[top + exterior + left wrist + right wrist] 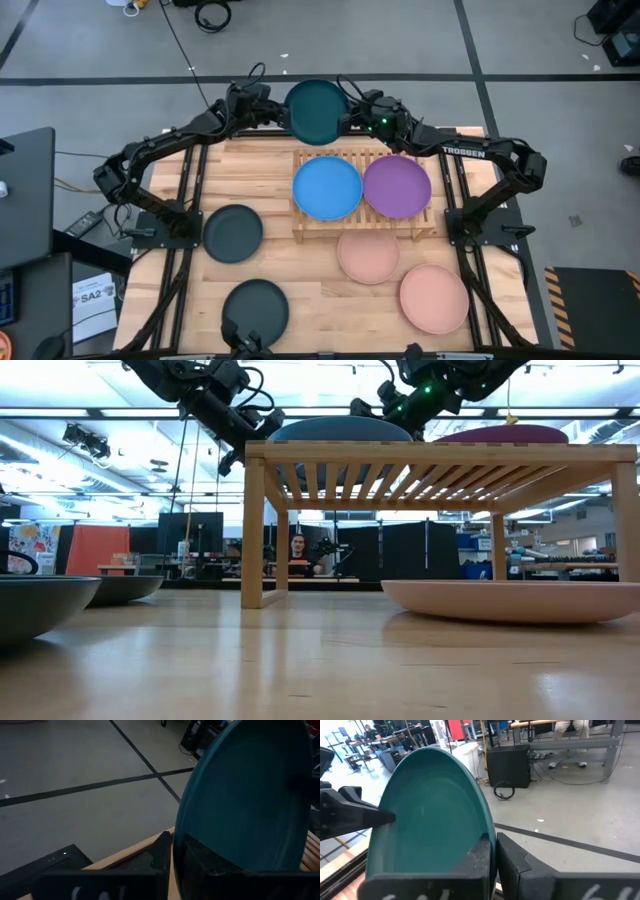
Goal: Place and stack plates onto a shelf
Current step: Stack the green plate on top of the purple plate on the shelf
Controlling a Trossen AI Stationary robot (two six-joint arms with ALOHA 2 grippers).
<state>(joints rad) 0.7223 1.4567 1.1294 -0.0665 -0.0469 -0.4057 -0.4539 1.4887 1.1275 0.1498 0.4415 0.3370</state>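
Note:
A dark teal plate (317, 110) hangs in the air just past the far edge of the wooden slatted shelf (365, 222), held between both grippers. My left gripper (282, 113) is shut on its left rim and my right gripper (350, 119) on its right rim. In the low view the teal plate (340, 428) is hidden behind the blue plate and the shelf top (440, 452). A bright blue plate (327, 187) and a purple plate (397, 186) lie side by side on the shelf. My left gripper (172, 845) pinches the teal plate's left rim (182, 832) between its two fingers, one on each face. It comes roughly level from the table's left. The plate is lifted clear, about level. My right gripper (492, 842) pinches the opposite rim (487, 827) between its two fingers, one on each face. It comes roughly level from the table's right. The plate hangs clear between the two grippers.
Two salmon pink plates (368, 255) (434, 298) lie on the tabletop near and right of the shelf. Two dark plates (233, 233) (255, 308) lie on the table's left half. A person sits far off in the room (298, 550).

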